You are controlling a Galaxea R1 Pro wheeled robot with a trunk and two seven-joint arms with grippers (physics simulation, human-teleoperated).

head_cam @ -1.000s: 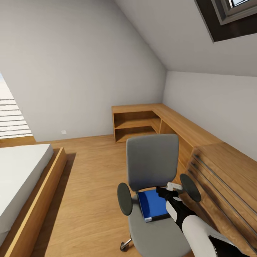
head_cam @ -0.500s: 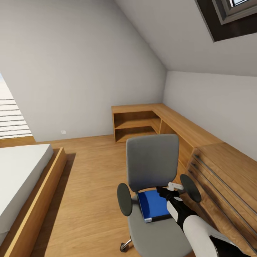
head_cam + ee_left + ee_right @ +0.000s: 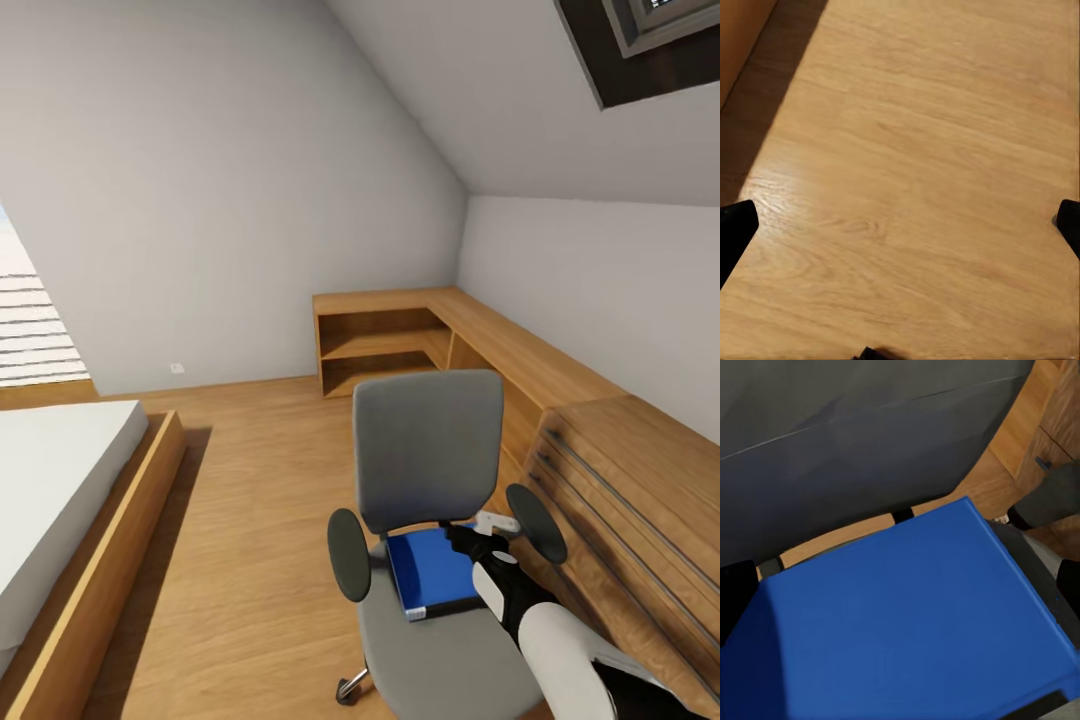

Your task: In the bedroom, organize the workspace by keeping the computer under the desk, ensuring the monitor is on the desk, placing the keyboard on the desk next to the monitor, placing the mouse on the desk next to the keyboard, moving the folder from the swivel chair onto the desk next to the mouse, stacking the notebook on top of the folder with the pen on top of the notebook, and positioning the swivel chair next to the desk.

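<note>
Blue folder (image 3: 430,572) lying flat on the seat of the swivel chair (image 3: 428,470), lower centre of frame. Right gripper (image 3: 468,540) hovers at its far right edge, jaws spread and empty (contact is apparently not yet made). A good grasp pinches that edge squarely. Left gripper (image 3: 900,225), likewise spread, faces wooden floor (image 3: 915,150).

- Plain light-grey walls (image 3: 200,200) meet a sloped white ceiling (image 3: 480,90) holding a dark-framed skylight (image 3: 650,40).
- Light wood plank floor (image 3: 250,500); also seen in the left wrist view (image 3: 915,165).
- L-shaped light-wood corner shelf unit (image 3: 400,340) with open compartments against the far walls.
- Light-wood drawer chest (image 3: 630,500) at right.
- White-mattress bed on a wooden frame (image 3: 70,510) at left.
- Bright window with horizontal slats (image 3: 30,330) at far left.
</note>
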